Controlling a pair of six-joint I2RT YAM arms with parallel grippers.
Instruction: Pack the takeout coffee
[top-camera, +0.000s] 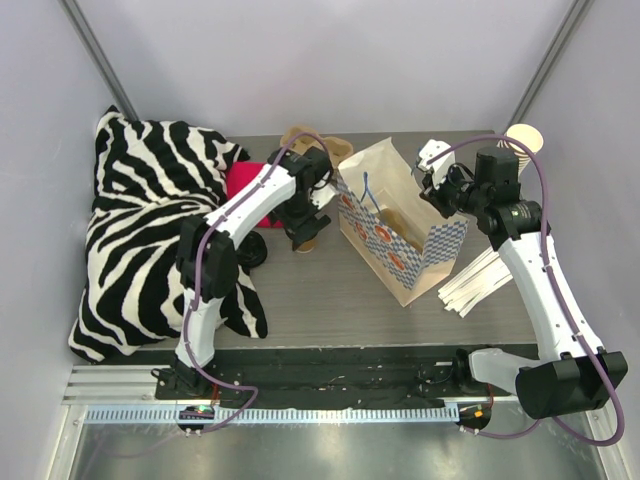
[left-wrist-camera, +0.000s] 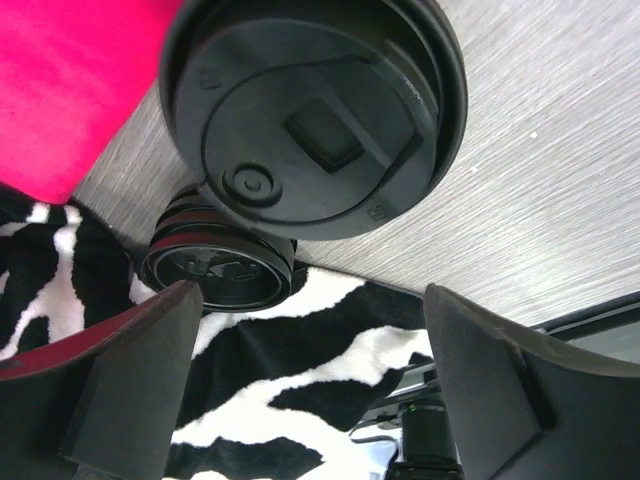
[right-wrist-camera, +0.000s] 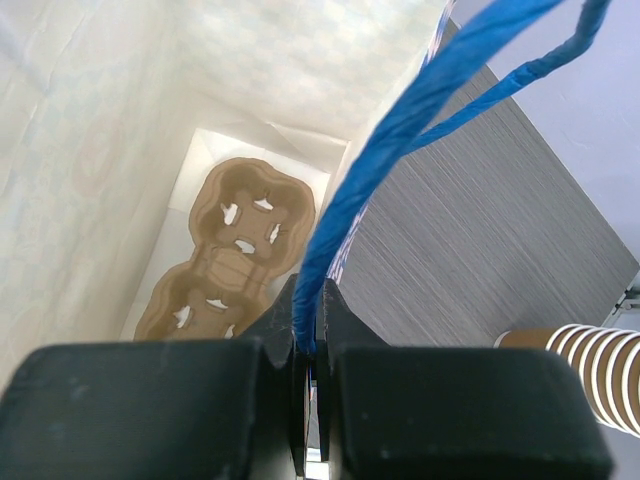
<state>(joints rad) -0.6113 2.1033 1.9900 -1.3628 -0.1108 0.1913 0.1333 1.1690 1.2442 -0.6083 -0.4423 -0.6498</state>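
Left wrist view
Takeout coffee (left-wrist-camera: 310, 120): stood on the grey table (left-wrist-camera: 540, 150). It was seen from above, its round black lid filling the top of the picture, just ahead of the finger ends.
Left gripper (left-wrist-camera: 310, 300): jaws spread wide, one dark finger at each lower corner. Nothing lay between them and neither touched the cup.
Loose black lid (left-wrist-camera: 220, 265): partly hidden behind the cup's lid, at the edge of the zebra cushion (left-wrist-camera: 260, 400).
Pink object (left-wrist-camera: 70, 80): top left, blurred.

Right wrist view
Right gripper (right-wrist-camera: 308, 330): jaws pressed together on the blue cord handle (right-wrist-camera: 400, 130) of the paper bag (right-wrist-camera: 90, 150).
Bag interior: mouth open, walls pale, with a brown cup carrier (right-wrist-camera: 235, 250) lying flat on the bottom.
Stack of cups (right-wrist-camera: 590, 370): lower right, outside the bag.

Top view
Left arm: extended to the middle of the table, with its gripper over the coffee. The coffee was mostly hidden beneath it, just left of the bag.
Bag: stood open at the centre, between the two grippers.
White strips (top-camera: 485, 280): fanned out on the table, just right of the bag.
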